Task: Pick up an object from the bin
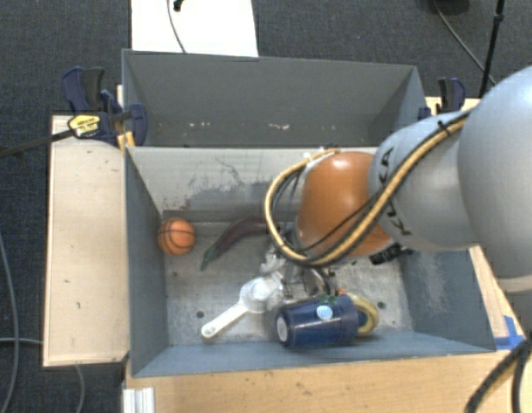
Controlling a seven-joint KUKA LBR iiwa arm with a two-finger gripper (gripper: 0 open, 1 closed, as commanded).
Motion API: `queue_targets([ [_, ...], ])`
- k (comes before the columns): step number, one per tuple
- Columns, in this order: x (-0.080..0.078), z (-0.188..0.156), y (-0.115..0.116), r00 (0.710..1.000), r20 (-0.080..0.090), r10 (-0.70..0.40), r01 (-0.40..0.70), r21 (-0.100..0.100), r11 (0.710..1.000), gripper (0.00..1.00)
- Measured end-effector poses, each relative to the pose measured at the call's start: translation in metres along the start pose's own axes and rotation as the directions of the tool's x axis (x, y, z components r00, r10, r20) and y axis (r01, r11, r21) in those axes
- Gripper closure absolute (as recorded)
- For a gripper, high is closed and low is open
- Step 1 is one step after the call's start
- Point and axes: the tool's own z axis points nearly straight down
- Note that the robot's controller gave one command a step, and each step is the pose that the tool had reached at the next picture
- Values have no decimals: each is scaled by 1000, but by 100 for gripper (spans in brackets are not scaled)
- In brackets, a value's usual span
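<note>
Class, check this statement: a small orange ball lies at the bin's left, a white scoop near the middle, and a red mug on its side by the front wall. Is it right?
One detail is wrong: the mug is dark blue, not red. The camera view shows it on its side by the front wall, close to the gripper. The ball and scoop are as stated.

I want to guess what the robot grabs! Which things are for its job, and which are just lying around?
For the job:
- tool, low in the bin
- blue mug and white scoop, nearest to it; either might be picked

Just lying about:
- orange ball, at the left
- dark curved piece, beside the ball
</note>
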Motion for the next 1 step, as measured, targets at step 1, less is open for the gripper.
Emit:
queue_targets([
  [1, 0, 0, 0, 1000, 0, 2, -2, 0, 1000, 100],
])
